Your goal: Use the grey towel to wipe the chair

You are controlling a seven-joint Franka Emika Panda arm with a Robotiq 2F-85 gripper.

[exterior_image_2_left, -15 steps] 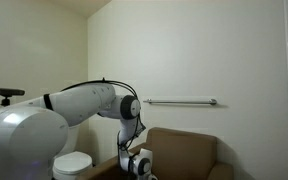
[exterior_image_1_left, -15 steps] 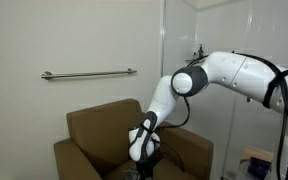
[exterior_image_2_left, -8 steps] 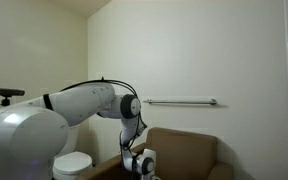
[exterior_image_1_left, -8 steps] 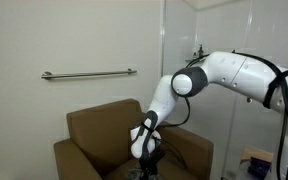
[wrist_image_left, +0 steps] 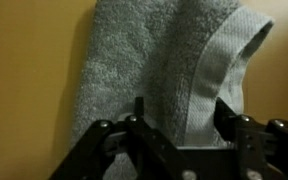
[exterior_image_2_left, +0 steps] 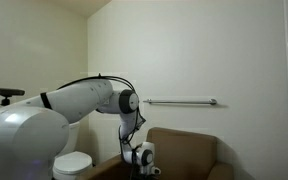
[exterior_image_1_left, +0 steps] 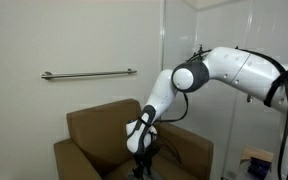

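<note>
Soft, dim indoor light; slight blur.

No text, label, brand, number or sign can be read in any of the 3 views. Nothing legible is shown.
</note>
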